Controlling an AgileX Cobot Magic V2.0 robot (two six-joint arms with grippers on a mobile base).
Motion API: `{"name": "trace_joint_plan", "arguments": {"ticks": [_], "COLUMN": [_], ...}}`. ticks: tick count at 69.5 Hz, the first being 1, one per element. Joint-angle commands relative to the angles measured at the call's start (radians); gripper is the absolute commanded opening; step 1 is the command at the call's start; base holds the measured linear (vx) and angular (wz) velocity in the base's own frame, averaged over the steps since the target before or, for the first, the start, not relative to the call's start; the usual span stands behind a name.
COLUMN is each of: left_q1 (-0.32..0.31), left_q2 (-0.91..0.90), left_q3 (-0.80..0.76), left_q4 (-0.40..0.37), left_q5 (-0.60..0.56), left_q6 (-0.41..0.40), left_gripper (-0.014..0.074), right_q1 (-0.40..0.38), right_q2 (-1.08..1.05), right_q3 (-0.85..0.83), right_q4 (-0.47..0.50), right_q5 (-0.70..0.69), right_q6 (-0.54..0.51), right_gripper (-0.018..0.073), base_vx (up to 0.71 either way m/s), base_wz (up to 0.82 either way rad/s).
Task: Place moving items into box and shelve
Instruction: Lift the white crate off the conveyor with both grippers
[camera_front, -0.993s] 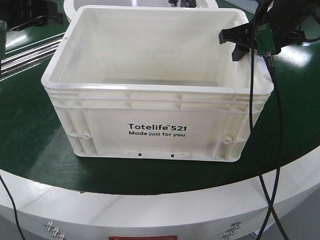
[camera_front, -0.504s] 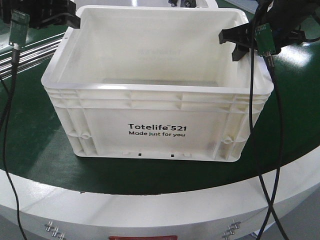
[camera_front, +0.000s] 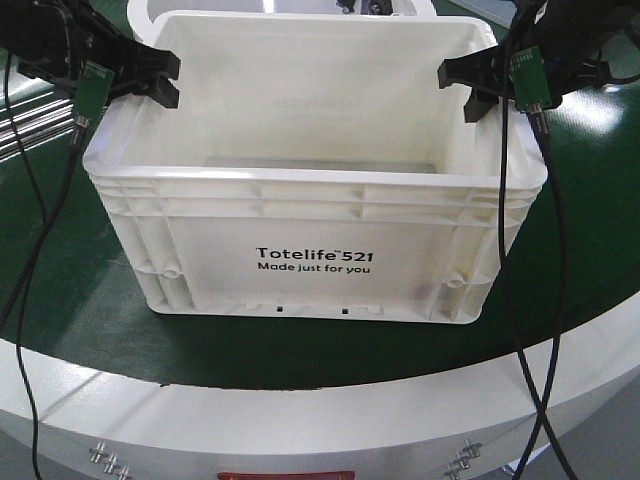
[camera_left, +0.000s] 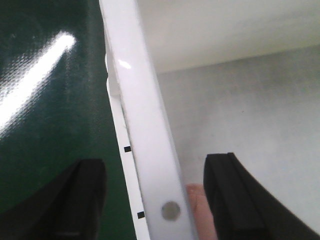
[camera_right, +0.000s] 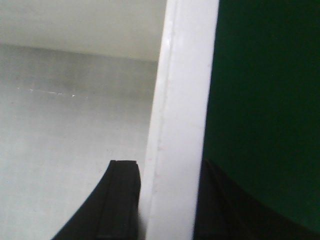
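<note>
Shows the box (camera_front: 310, 215) upright on the green table (camera_front: 80, 300), open top up, the long side printed "Totelife 521" turned to the front camera. Puts the left gripper (camera_front: 163, 80) at the left short wall, toward the far corner, and the right gripper (camera_front: 462, 88) at the right short wall, also toward the far end, with the box between the two. From the left wrist, finds the rim (camera_left: 145, 125) running up between two black fingers (camera_left: 87, 200): one outside over the table, the other inside the box, both clear of the plastic with a gap on either side, so released and merely straddling the wall. From the right wrist, finds the fingers hard against the wall, the inner one touching its inside face and the outer one dark against its outside, so clenched on the box's edge. Catches a pinkish shape (camera_left: 200, 212) low in the left wrist view, inside the box and just beside the wall, between it and the inner finger; too little showing to tell what. Has a small green board (camera_front: 92, 85) on the left gripper and another on the right, with black cables (camera_front: 512, 250) hanging from both down past the table's white edge. Leaves the box floor mostly hidden behind the near wall in the front view.
</note>
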Motion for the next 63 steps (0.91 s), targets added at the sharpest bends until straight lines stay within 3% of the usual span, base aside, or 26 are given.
{"name": "trace_joint_plan", "arguments": {"ticks": [1, 15, 36, 63], "left_q1": [-0.004, -0.015, -0.063, -0.066], "left_q2": [-0.046, -0.048, -0.048, -0.103], "left_q3": [-0.038, -0.038, -0.039, -0.04], "left_q4": [-0.06, -0.119, -0.12, -0.172], "left_q5": [-0.04, -0.047, -0.082, -0.095], "left_q6": [-0.009, 0.005, 0.017, 0.017], "left_gripper": [0.0403, -0.0013, -0.0005, -0.0004], "right_q1": [0.008, 0.008, 0.008, 0.008], "right_q2": [-0.037, -0.037, -0.038, -0.129], "right_q3": [-0.028, -0.028, -0.028, -0.029], "right_q4": [0.068, 0.068, 0.069, 0.116], "right_q5": [-0.035, -0.035, -0.037, -0.072], "right_q6": [-0.023, -0.023, -0.026, -0.051], "right_gripper": [-0.0007, -0.0007, -0.0007, -0.0007], "base_vx": [0.0, 0.0, 0.0, 0.0], "base_wz": [0.0, 0.0, 0.0, 0.0]}}
